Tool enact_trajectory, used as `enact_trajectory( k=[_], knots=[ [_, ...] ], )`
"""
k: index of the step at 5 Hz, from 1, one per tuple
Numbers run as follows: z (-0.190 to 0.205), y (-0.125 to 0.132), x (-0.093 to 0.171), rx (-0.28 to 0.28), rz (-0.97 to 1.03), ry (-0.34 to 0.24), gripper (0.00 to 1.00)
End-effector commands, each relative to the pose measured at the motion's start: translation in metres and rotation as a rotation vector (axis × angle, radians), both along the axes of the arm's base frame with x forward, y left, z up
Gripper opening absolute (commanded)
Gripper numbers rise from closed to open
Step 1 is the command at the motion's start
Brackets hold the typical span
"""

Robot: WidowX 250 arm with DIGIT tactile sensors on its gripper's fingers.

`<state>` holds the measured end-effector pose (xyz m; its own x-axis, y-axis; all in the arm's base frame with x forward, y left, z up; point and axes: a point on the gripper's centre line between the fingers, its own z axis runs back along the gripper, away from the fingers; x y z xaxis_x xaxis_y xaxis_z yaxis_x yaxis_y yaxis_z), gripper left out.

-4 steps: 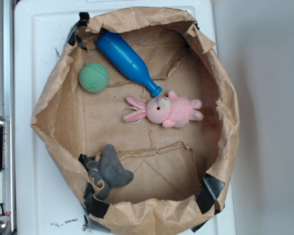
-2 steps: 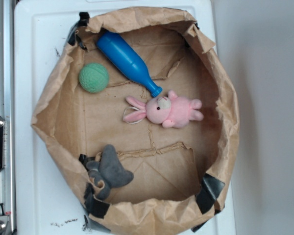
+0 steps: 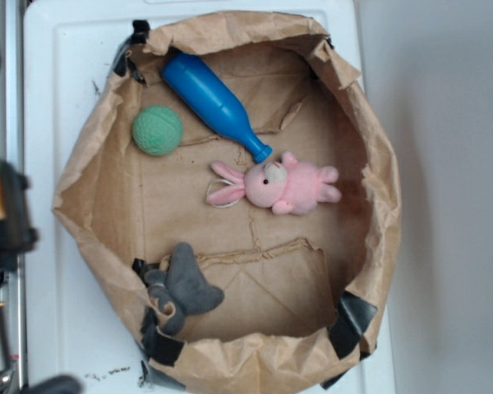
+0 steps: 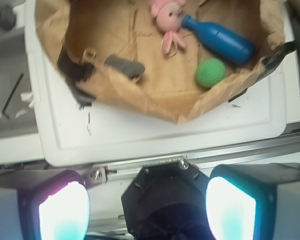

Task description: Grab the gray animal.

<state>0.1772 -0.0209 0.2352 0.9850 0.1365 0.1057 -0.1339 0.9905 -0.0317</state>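
Gray animal [image 3: 183,289] lies against the paper bag wall [image 3: 99,271] beside black tape [image 3: 160,345]. Pink bunny [image 3: 279,185], blue bottle [image 3: 214,103], green ball [image 3: 157,130] lie apart. Tool [image 4: 147,212] spread, outside the bag.

You have one gray animal [image 3: 183,287], one pink bunny [image 3: 283,185], one blue bottle [image 3: 212,103], one green ball [image 3: 157,130].

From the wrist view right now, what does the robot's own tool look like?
The tool has two broad fingers, pale and glowing white with pink and teal fringes, set either side of a black angular mount with silver screws. In the exterior view only a blurred black part with an orange patch shows at the left edge.
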Motion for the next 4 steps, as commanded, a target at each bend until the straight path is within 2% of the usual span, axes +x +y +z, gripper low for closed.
enact_trajectory(
  k=[1, 2, 4],
  knots=[
    [-0.008, 0.045, 0.040, -0.130, 0.419, -0.107, 1.00],
    [-0.019, 0.060, 0.042, -0.232, 0.631, 0.007, 1.00],
    [-0.019, 0.060, 0.042, -0.232, 0.631, 0.007, 1.00]
  ],
)
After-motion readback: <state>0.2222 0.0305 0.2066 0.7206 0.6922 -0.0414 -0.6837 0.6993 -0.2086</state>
